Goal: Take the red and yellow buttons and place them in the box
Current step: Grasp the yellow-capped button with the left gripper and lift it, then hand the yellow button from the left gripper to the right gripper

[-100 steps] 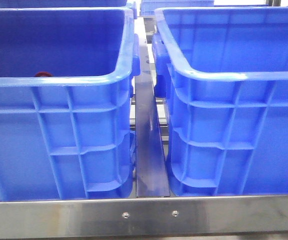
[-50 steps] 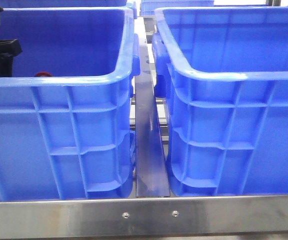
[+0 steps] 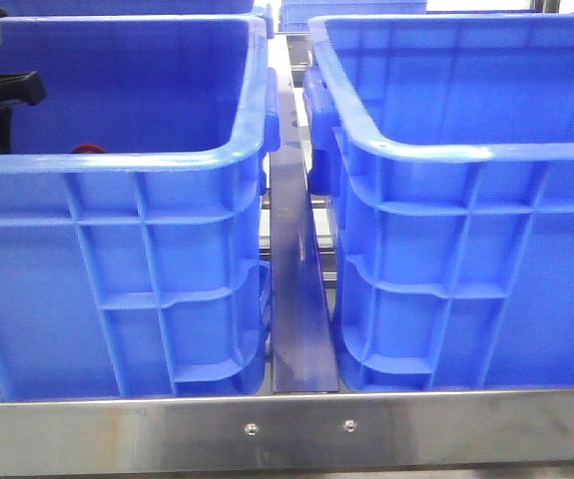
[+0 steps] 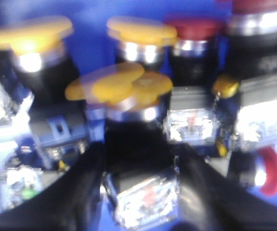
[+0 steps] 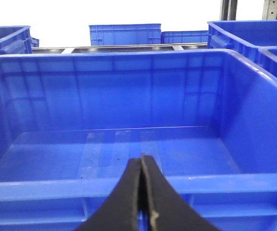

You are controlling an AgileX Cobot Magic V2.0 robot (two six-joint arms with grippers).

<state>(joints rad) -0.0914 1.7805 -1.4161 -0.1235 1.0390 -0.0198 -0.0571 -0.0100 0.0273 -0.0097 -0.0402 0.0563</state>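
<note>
My left tool [image 4: 140, 166] straddles, fingers apart, a yellow-capped, dark-bodied push button [image 4: 128, 91] among others in the left blue ribbed plastic crate [image 3: 117, 165]. I should centre before clamping. My right tool [image 5: 141, 192], fingers together, faces the empty blue crate [image 5: 128, 187].

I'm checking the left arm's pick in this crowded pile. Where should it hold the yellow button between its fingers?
Probably by the dark body under the cap of the yellow button. The wide, domed cap gives no flat faces. The left gripper already straddles the body on two opposite sides, so closing there seems best; other buttons crowd close around it.
</note>
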